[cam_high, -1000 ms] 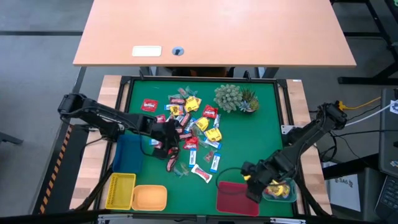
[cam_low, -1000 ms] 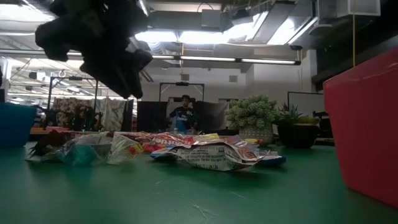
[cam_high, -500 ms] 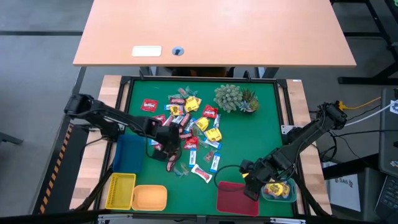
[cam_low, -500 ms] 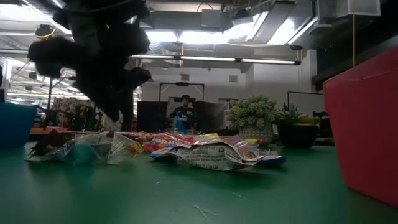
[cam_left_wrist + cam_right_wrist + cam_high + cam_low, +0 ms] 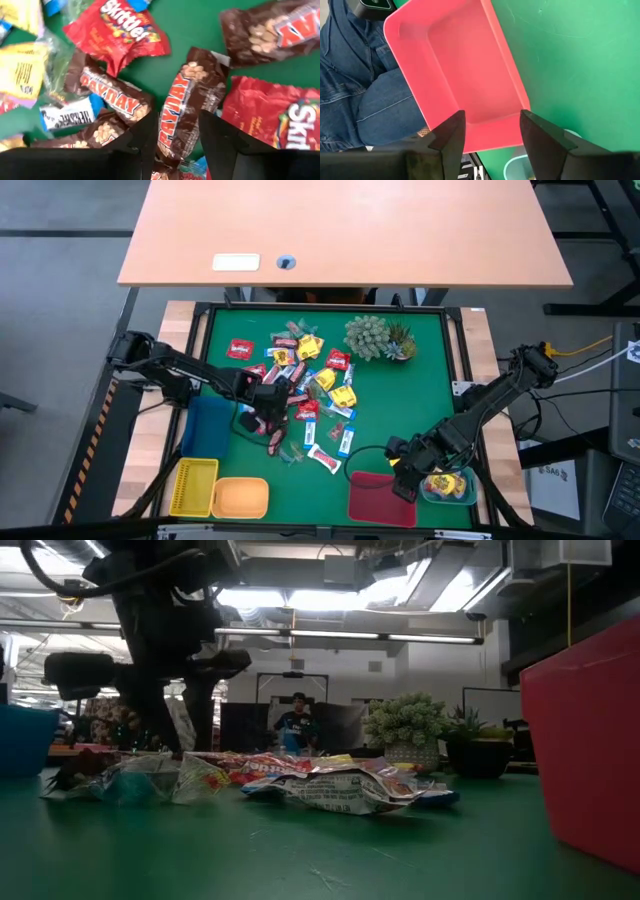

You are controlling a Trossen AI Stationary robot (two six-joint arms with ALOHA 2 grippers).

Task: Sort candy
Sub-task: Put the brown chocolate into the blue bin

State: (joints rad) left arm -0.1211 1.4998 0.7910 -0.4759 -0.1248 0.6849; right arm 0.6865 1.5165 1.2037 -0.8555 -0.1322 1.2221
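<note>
We have the left gripper down over the near-left part of the candy, which lies scattered over the middle of the green desk. Its fingers stand apart, one on each side of a brown PayDay bar that lies flat among red Skittles packs; from what we see it straddles the bar but has not closed on it, so nothing is held yet. We judge it is lined up this way to pinch that single bar along its narrow width and lift it clear of its neighbours.

The right gripper hangs open and empty above the red tray at the near edge, towards the right corner. The blue tray, yellow tray and orange tray line the near-left corner, presumably one per kind. The spiky plant stands near the far edge.
</note>
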